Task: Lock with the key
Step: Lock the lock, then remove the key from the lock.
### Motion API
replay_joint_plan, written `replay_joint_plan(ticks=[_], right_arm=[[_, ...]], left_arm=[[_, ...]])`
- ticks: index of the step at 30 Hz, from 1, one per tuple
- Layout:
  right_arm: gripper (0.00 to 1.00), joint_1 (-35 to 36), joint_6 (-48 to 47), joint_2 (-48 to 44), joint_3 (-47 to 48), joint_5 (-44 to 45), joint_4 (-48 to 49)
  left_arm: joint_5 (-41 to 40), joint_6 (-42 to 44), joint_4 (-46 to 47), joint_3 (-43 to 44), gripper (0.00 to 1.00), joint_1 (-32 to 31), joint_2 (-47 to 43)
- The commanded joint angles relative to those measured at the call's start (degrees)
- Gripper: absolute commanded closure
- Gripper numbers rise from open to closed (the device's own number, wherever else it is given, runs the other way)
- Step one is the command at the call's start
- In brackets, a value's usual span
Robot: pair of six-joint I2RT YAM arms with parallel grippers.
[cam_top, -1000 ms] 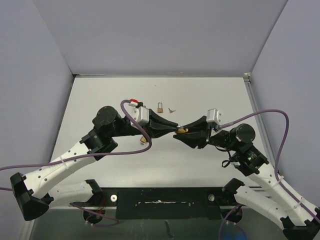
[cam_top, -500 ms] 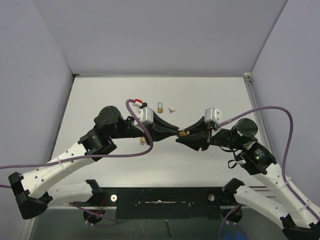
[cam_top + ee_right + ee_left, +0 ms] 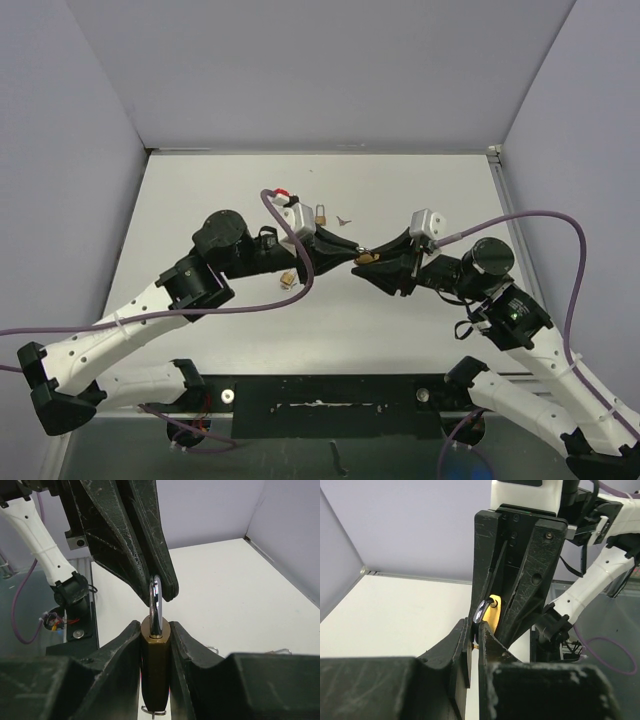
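**A:** Where is the brass padlock (image 3: 155, 670)?

**B:** Lifted clear of the worktop (image 3: 200, 200); the right hand (image 3: 155, 630) grips its body between both fingers; the steel shackle (image 3: 155, 605) sticks out of that hand toward the left hand (image 3: 474, 642).

**A:** And the left hand?

**B:** Narrow; from the right wrist camera its two fingers pinch the crown of the shackle from either side; from its own camera only a slit shows between the fingertips, with the shackle's silver curve just past them.

**A:** Is the shackle pushed home?

**B:** It shows edge-on, one leg hiding the other; I cannot tell.

**A:** Any key?

**B:** A thin wire ring (image 3: 152, 711) shows under the padlock's lower end; whether a key hangs on it, I cannot tell.

**A:** What else is about?

**B:** Beyond the held padlock, toward the back wall, a second small padlock (image 3: 320, 214) sits on the worktop with a small dark item (image 3: 345, 219) just beside it; nearer than the held padlock and to its left, a small brass piece (image 3: 288, 279) lies by the left arm's purple cable (image 3: 300, 255).
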Motion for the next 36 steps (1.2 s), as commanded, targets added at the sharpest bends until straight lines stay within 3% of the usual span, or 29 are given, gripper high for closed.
replay_joint_plan(ticks=[1,4,7,13,16,27,36], right_arm=[[0.83,0.1,-0.8,-2.5,1.4,8.3,15.7],[0.6,0.1,-1.3,-3.1,-0.4,9.7,12.7],[0.26,0.0,-1.6,-3.1,-1.4,10.7,9.6],[0.0,0.1,-2.1,-2.7,-3.1,11.3,4.2],[0.02,0.1,-2.1,-3.6,-5.2,13.4,3.9],[0.31,-0.2,-1.7,-6.1,-13.5,8.2,9.9],[0.37,-1.0,0.9,-5.4,-16.0,3.6,15.4]], left_arm=[[-1.6,-0.3,-15.4,0.9,1.0,0.8,3.1],[-0.3,-0.7,-13.5,2.1,1.0,3.8,2.6],[1.2,-0.5,-13.1,3.9,1.0,5.9,2.5],[1.0,1.1,-13.9,6.6,1.0,8.4,1.7],[1.9,1.6,-14.7,7.7,1.0,9.1,1.6],[10.0,2.7,-16.5,8.5,1.0,10.6,0.4],[18.2,-0.9,-10.7,7.1,1.0,13.5,-1.8]])
